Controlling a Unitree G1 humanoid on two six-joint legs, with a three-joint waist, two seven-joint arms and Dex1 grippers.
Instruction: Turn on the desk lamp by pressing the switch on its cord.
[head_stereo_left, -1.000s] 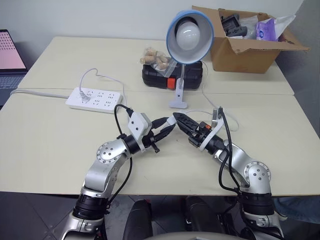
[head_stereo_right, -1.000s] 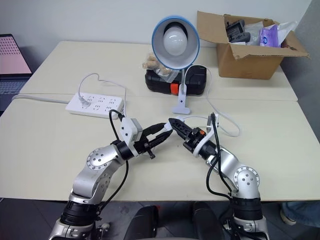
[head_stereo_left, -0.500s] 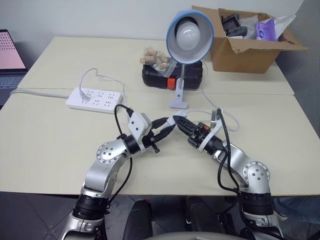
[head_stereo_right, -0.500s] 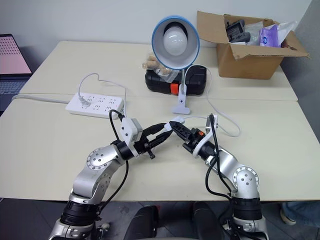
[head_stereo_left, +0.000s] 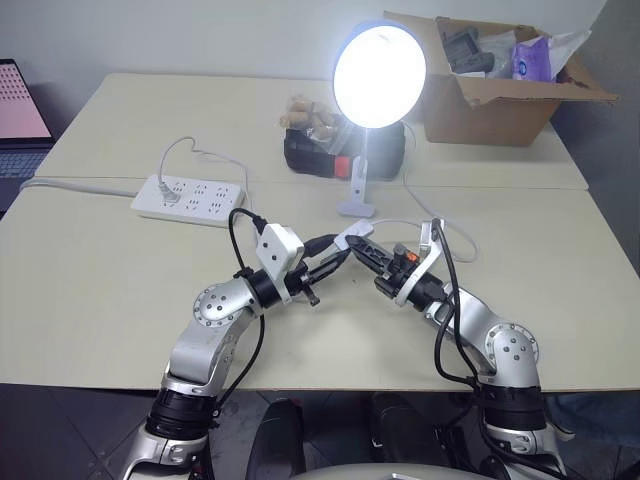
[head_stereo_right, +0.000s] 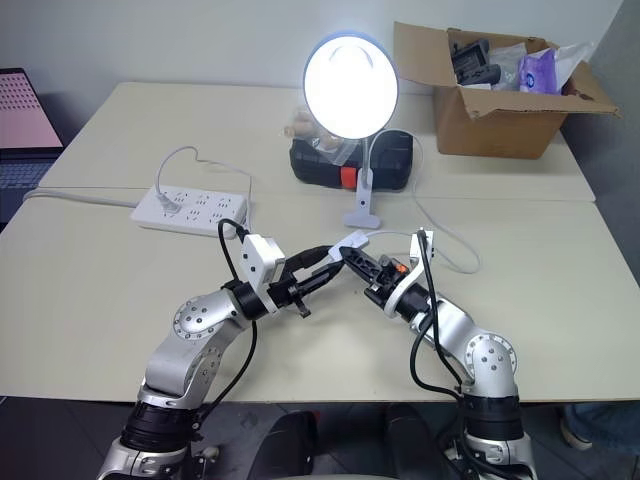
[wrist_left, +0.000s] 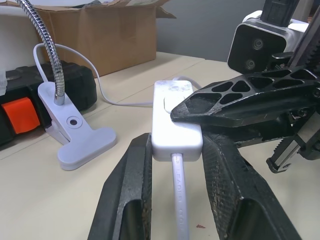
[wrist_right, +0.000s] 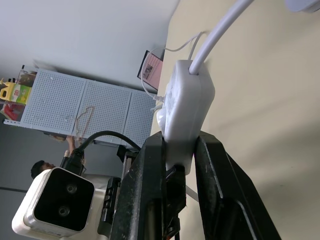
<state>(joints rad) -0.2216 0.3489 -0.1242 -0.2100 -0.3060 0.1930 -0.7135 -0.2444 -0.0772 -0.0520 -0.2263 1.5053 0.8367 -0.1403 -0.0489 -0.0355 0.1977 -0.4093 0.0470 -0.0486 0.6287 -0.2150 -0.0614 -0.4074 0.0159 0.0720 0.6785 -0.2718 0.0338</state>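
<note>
Switch held off the worktop between both arms | left claw clamped on its sides | right claw squeezed shut across its faces | desk lamp lit | advice: release the press gently, left grip steady, cord slack.

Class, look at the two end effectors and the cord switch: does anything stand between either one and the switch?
Nothing visible does. The left end effector grips the switch by its sides, and the right end effector is shut on it too.
</note>
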